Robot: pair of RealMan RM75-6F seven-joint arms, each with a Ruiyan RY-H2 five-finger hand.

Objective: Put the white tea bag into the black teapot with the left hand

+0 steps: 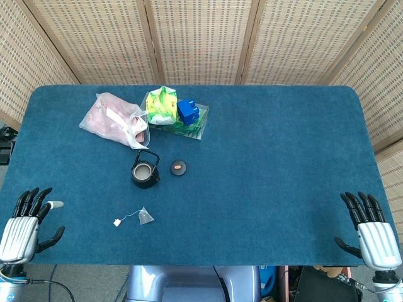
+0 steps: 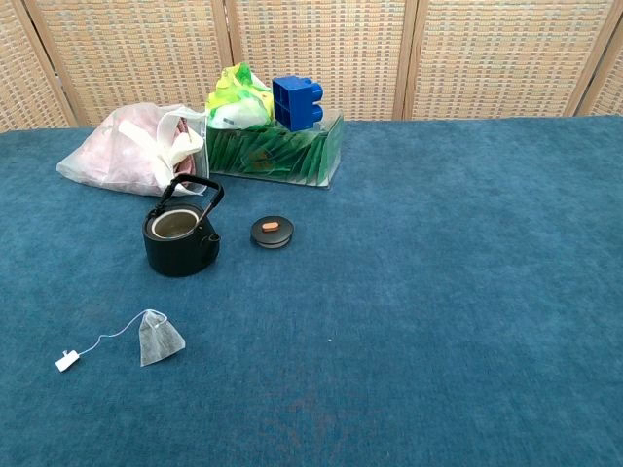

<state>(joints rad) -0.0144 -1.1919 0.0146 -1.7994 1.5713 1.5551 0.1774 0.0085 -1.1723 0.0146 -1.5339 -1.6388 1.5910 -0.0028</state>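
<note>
While both hands lie spread, one tea bag (image 2: 159,341) and one teapot (image 2: 180,239) wait.

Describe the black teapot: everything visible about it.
The black teapot is small, round and dark, matte like cast iron, with a short spout and an arched handle standing up over its top. It stands upright on the blue table with its mouth open; the inside looks pale. Its lid lies apart beside it, flat on the cloth. The white tea bag lies nearer the robot, not touching. Neither hand touches it.
</note>
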